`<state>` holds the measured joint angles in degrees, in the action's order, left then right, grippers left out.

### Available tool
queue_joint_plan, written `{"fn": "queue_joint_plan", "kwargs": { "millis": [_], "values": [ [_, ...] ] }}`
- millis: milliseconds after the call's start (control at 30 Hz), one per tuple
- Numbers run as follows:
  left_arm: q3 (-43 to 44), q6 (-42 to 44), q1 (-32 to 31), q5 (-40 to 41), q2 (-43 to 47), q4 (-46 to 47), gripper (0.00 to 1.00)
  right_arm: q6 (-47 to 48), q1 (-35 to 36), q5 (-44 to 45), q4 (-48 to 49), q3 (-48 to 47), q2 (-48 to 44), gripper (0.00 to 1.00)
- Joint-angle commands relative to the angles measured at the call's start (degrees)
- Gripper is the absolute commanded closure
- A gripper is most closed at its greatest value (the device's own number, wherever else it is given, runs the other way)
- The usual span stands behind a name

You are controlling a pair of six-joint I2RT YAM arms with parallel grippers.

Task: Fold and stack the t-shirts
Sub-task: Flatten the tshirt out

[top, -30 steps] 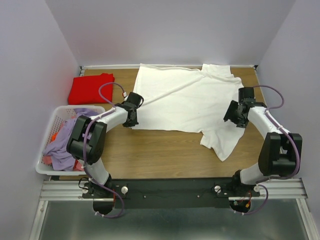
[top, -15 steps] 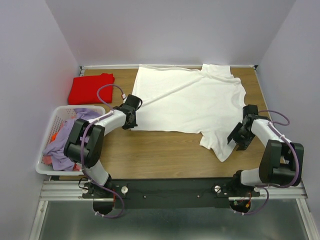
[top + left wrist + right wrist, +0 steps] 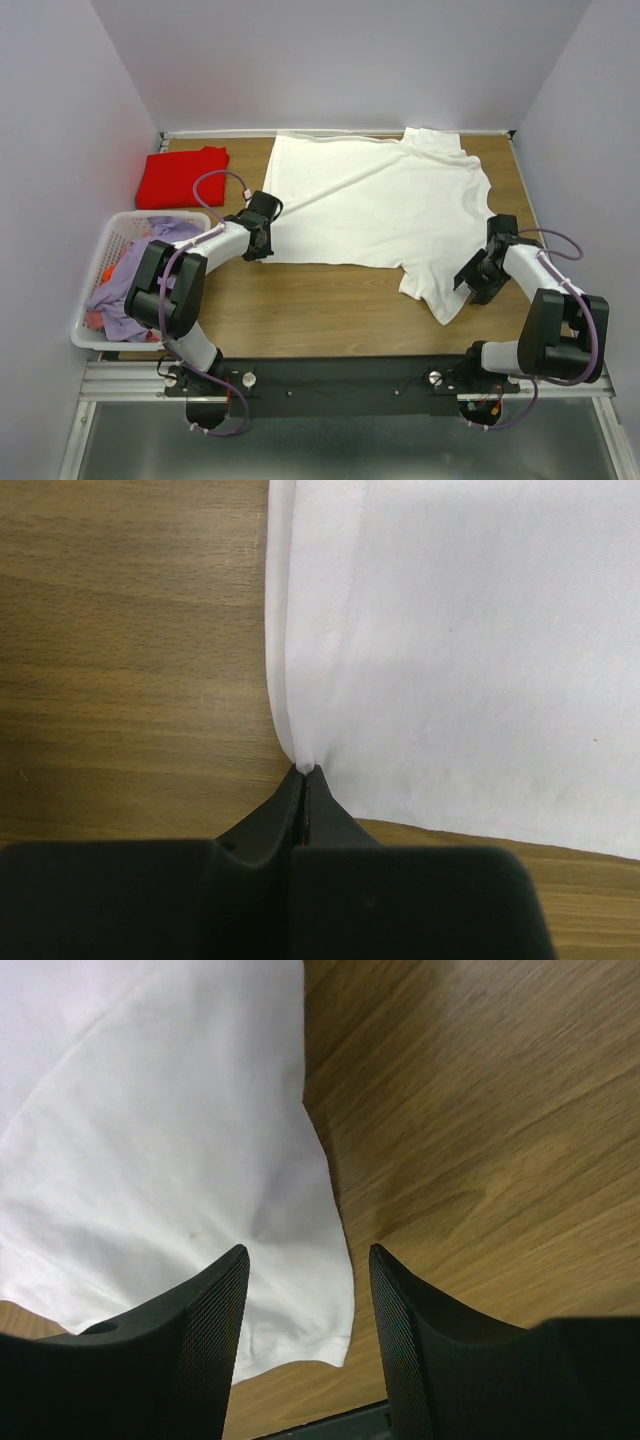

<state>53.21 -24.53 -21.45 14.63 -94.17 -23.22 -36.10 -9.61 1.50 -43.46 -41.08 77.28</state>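
The white t-shirt (image 3: 380, 205) lies spread flat across the far half of the wooden table (image 3: 320, 310). One sleeve (image 3: 440, 285) points toward the near right. My left gripper (image 3: 262, 238) is shut on the shirt's left edge, where the cloth (image 3: 480, 660) bunches into the closed tips (image 3: 305, 772). My right gripper (image 3: 470, 285) stands open low over the sleeve's right edge. In the right wrist view the sleeve hem (image 3: 300, 1310) lies between the two fingers (image 3: 215, 1310), with bare wood to its right. The red t-shirt (image 3: 180, 176) lies folded at the far left.
A white slatted laundry basket (image 3: 88, 300) stands at the near left beside the left arm, holding purple and orange clothes (image 3: 130, 285). Walls close in the table at the back and on both sides. A black rail (image 3: 340, 375) runs along the near edge.
My right gripper has swung from the shirt's right side down to the near sleeve's edge, and its jaws have narrowed a little. The left gripper has stayed shut on the edge.
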Motion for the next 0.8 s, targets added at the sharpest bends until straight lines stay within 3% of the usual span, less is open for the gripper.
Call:
{"fn": "queue_joint_plan", "kwargs": {
  "millis": [0, 200, 367, 767],
  "values": [
    [-0.48, 1.24, 0.18, -0.57, 1.62, -0.42, 1.00, -3.01, -0.41, -1.15, -0.22, 2.14, -1.16, 0.42],
    [-0.21, 1.51, 0.27, -0.48, 1.62, -0.51, 1.00, -4.24, -0.41, -3.61, 2.23, 5.04, 1.21, 0.43],
    [0.05, 1.77, 0.18, -0.75, 1.62, -0.60, 1.00, -4.51, -0.41, -3.17, 3.73, 5.40, 3.32, 0.52],
    [-0.92, 1.24, 0.27, -1.19, 2.15, 0.28, 1.00, -4.25, -0.50, -2.64, 5.32, 5.31, 8.33, 0.89]
  ]
}}
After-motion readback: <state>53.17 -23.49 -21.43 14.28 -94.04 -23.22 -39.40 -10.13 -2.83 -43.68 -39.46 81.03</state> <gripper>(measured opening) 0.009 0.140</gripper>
